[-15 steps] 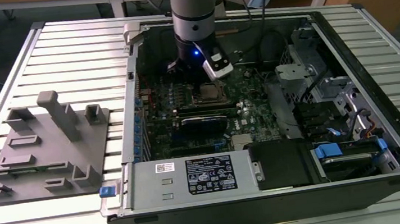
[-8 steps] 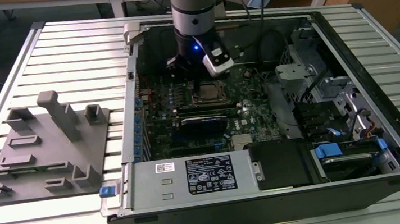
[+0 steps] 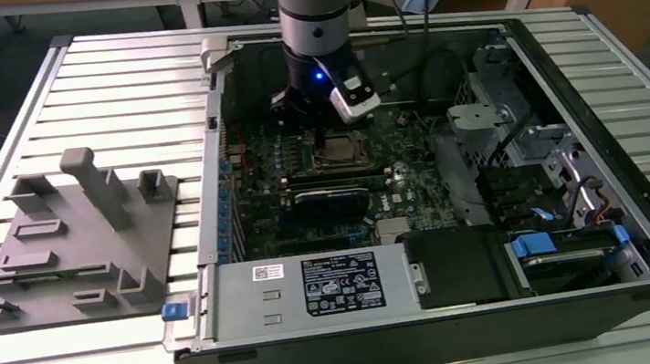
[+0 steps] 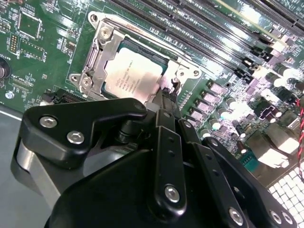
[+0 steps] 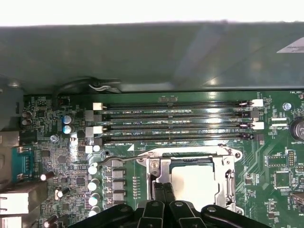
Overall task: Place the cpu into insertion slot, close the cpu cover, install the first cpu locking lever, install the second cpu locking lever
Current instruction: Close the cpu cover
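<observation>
Exterior view, nearest first: power supply [image 3: 343, 283] at the front of the open computer case [image 3: 611, 113], which lies on a slatted table [image 3: 106, 88]. A grey fixture block [image 3: 75, 247] sits beside the case, on the exterior view's left. Further in is the green motherboard [image 3: 423, 180]. The arm [image 3: 316, 18] comes straight down over the insertion slot [image 3: 317, 155].

Both wrist views: gripper [image 5: 164, 186] [image 4: 164, 95] has its fingers pressed together with nothing between them, tips at the socket's edge. The cpu [image 5: 194, 183] [image 4: 133, 76] is seated in the socket. The cpu cover [image 5: 153, 173] [image 4: 97, 54] lies flat around it, and the chip shows through its window. A thin wire locking lever [image 5: 121, 158] runs beside the socket; I cannot tell whether it is latched. Beyond it are the long memory slots [image 5: 175, 121] [image 4: 190, 28], then the grey case wall [image 5: 142, 52].
</observation>
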Robot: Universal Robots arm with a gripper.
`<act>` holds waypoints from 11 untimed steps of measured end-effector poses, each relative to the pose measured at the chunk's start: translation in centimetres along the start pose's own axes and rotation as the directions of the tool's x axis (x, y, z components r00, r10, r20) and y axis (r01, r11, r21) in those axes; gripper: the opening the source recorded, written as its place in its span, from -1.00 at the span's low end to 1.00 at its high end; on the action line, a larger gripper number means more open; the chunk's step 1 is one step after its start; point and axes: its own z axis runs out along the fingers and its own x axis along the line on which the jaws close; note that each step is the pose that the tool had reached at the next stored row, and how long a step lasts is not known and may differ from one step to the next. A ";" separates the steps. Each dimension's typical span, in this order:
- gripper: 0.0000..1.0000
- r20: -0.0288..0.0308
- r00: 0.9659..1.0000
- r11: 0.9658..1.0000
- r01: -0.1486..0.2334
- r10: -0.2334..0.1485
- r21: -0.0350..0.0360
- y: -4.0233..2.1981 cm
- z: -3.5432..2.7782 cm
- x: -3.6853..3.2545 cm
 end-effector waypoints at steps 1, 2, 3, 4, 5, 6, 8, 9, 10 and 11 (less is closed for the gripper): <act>-0.80 0.000 1.000 1.000 0.000 0.000 0.000 0.01 0.01 -0.14; -0.80 0.000 1.000 1.000 0.000 0.000 0.000 0.02 0.02 -0.35; -0.80 0.000 1.000 1.000 0.000 0.000 0.000 0.03 0.04 -0.60; -0.80 0.000 1.000 1.000 0.000 0.000 0.000 0.04 0.05 -0.88; -0.80 0.000 1.000 1.000 0.000 0.000 0.000 0.05 0.06 -1.14; -0.80 0.000 1.000 1.000 0.000 0.000 0.000 0.07 0.07 -1.42; -0.80 0.000 1.000 1.000 0.000 0.000 0.000 0.09 0.09 -1.92; -0.80 0.000 1.000 1.000 0.000 0.000 0.000 0.10 0.10 -2.14; -0.80 0.000 1.000 1.000 0.000 0.000 0.000 0.11 0.11 -2.36; -0.80 0.000 1.000 1.000 0.000 0.000 0.000 0.12 0.12 -2.54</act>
